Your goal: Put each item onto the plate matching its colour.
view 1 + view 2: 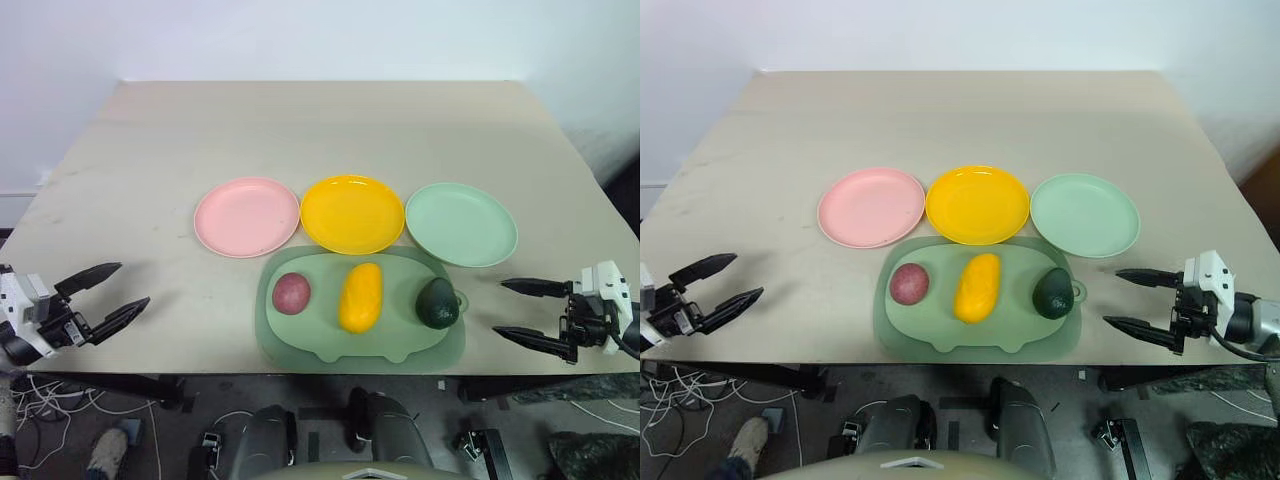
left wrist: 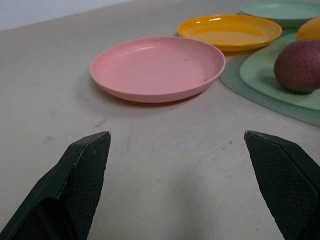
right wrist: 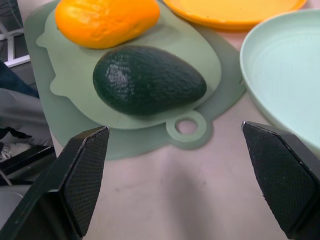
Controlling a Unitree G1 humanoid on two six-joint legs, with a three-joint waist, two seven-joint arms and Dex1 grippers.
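Observation:
Three plates stand in a row on the table: pink (image 1: 246, 216), yellow (image 1: 352, 213) and mint green (image 1: 461, 223). All three are bare. In front of them a flat green mat (image 1: 300, 340) carries the round reddish-purple item (image 1: 291, 292), the oblong yellow item (image 1: 361, 296) and the dark green avocado-like item (image 1: 438, 303). My left gripper (image 1: 112, 293) hovers open at the table's near left edge, well clear of the pink plate. At the near right edge my right gripper (image 1: 513, 308) is open too, its fingers pointing toward the avocado-like item (image 3: 149, 79).
The beige table (image 1: 320, 130) stretches bare behind the plates to a white wall. Cables and floor clutter (image 1: 60, 410) lie below the table's front edge.

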